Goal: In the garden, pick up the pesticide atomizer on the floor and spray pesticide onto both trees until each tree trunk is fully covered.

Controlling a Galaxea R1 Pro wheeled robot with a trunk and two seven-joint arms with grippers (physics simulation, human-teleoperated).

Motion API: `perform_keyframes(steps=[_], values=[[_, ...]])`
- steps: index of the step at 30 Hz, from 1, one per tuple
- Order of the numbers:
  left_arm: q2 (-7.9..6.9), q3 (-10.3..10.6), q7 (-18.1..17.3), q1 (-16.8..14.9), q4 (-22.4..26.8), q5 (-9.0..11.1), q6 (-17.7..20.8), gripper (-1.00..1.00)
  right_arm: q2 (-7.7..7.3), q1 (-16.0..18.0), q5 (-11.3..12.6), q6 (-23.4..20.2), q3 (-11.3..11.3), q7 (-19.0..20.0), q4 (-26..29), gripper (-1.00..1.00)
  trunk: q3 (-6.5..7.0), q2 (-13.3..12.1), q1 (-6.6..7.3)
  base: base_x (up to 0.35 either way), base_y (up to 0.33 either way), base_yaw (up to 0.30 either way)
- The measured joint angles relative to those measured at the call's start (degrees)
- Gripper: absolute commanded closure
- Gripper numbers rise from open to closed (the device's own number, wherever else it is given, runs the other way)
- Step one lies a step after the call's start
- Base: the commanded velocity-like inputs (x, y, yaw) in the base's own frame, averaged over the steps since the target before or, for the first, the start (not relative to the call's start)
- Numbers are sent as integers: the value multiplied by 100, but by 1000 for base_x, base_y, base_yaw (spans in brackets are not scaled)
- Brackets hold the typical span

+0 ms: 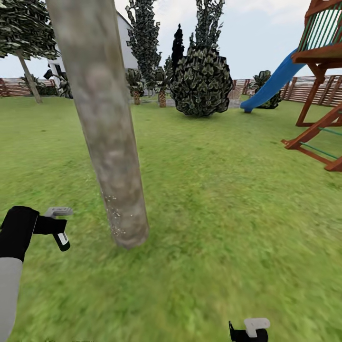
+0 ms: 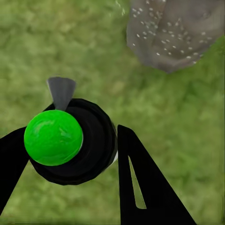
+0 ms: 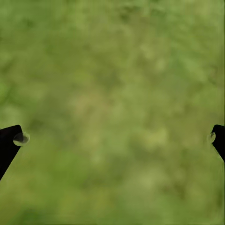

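Spraying under way in the garden: pesticide atomizer (image 2: pixel 65 140) clamped in the left gripper (image 1: pixel 56 228), nozzle aimed straight ahead past the left side of the nearest tree trunk (image 1: pixel 102 118), just beside and slightly ahead. Whitish pesticide (image 1: pixel 114 216) speckling only the trunk's base; upper bark apparently bare. Right gripper (image 3: pixel 112 136) spread wide, empty, over the grass (image 1: pixel 228 213), farther from the trunk.

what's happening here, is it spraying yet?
The left gripper is shut on the pesticide atomizer, held low beside the tree trunk. Whitish pesticide specks already dot the trunk's base; the bark higher up looks bare, so coverage is partial. The right gripper hangs open over the grass, holding nothing. A leafy bush and a playset with a blue slide stand behind.
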State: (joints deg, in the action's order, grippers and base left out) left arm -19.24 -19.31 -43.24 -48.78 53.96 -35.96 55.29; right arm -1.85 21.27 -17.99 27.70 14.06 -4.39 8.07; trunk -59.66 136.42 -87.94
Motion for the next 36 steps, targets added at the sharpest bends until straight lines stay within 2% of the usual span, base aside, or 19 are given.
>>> perform_keyframes(steps=[19,26,36], values=[[-1,-2,6,2,-17,7,0,100,-9,-1,-3,1,0,0,2,-100,0,0,0,56,-269,7],[-2,6,200,79,-25,25,-8,100,-1,0,-3,1,0,0,2,-100,0,0,0,149,-266,8],[-1,7,203,88,-26,36,-9,100,0,0,-2,3,0,0,2,-100,0,0,0,40,-272,239]])
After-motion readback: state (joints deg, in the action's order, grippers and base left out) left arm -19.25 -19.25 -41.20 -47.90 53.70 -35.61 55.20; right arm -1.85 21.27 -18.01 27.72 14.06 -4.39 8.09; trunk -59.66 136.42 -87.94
